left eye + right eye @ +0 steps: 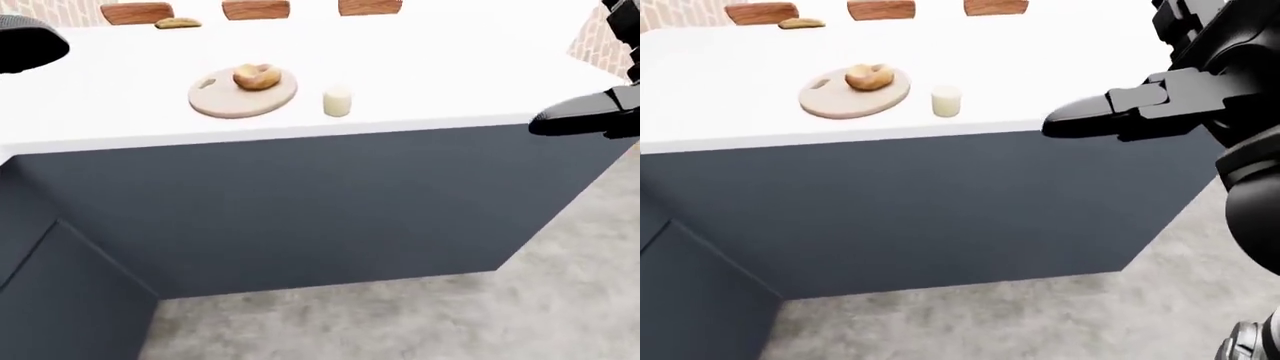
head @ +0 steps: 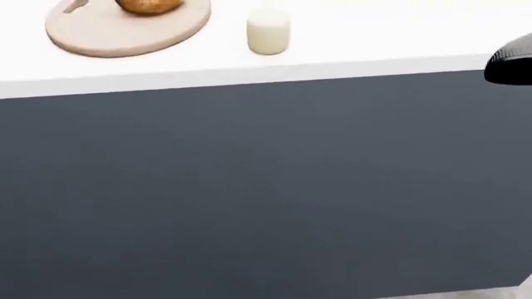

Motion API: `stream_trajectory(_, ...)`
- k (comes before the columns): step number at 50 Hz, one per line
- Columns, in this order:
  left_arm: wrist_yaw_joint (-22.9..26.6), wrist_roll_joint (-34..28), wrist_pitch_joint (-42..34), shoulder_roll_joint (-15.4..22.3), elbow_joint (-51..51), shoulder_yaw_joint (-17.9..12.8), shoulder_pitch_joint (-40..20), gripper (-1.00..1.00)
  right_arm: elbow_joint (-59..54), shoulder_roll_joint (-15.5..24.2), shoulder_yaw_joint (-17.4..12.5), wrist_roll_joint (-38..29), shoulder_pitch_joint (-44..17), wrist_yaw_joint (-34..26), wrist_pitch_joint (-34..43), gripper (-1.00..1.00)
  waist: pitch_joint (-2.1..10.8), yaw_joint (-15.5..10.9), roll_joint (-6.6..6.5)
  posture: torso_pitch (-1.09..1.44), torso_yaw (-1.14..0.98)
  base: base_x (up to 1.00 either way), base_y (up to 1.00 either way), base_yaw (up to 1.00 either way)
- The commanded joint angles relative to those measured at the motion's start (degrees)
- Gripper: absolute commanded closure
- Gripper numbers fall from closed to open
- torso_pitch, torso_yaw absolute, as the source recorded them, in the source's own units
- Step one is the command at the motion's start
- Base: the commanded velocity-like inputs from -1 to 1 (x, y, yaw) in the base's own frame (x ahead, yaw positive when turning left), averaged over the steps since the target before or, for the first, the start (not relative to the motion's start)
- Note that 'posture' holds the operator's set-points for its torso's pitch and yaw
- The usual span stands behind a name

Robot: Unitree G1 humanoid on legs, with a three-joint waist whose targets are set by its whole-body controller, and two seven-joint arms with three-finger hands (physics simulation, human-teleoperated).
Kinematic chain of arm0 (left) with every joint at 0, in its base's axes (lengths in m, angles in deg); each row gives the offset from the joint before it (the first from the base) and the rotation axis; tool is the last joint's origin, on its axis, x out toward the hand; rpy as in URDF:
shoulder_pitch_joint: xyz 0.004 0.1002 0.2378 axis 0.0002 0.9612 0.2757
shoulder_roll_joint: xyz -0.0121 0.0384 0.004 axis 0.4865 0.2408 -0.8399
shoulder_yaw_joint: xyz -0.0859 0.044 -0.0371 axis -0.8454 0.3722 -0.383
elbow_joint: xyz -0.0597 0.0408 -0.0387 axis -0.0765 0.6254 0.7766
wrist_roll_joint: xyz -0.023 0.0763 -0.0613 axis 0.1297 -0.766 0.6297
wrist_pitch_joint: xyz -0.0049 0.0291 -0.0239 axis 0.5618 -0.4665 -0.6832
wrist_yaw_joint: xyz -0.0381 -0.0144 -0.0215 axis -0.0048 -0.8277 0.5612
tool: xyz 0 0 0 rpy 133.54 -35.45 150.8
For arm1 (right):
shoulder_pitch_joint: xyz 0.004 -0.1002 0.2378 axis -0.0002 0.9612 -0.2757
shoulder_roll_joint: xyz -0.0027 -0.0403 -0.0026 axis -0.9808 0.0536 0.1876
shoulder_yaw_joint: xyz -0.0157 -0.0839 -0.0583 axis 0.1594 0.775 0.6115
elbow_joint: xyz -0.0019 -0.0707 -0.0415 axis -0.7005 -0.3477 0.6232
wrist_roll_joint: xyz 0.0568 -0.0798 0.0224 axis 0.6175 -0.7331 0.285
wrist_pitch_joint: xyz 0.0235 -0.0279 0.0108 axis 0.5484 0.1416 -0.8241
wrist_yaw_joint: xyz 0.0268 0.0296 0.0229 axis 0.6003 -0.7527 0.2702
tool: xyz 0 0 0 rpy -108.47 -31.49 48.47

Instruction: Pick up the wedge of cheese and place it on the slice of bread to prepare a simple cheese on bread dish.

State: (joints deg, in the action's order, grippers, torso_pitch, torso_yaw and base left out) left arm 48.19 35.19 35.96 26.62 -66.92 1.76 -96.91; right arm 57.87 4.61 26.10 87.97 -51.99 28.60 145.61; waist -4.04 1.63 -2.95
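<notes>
A round pale cutting board [image 1: 243,93] lies on the white counter [image 1: 450,75], with a brown piece of bread [image 1: 256,76] on its upper right part. A small pale cream piece, which I take for the cheese [image 1: 338,102], stands on the counter just right of the board, near the counter's edge; it also shows in the head view [image 2: 267,32]. My right hand [image 1: 1068,122] is empty, fingers stretched out to the left, level with the counter edge and well right of the cheese. My left hand [image 1: 28,43] is a black shape at the upper left; its fingers do not show.
The counter's dark grey side panel [image 1: 300,210] fills the middle of the views, with a lower dark cabinet [image 1: 60,300] at the left and grey floor [image 1: 450,315] below. Brown chair backs [image 1: 256,9] and a small tan item [image 1: 178,22] stand along the counter's top edge.
</notes>
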Motion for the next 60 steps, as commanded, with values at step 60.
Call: stream_trajectory(60,1.20,-3.10,0.29,0.27,0.08,-0.84,-0.93,-1.00,1.45,-5.27,1.56,-9.25,-4.84,-4.09,5.98,-1.00,0.52,-2.34,3.05,0.00,0.00,0.12,0.00,0.02)
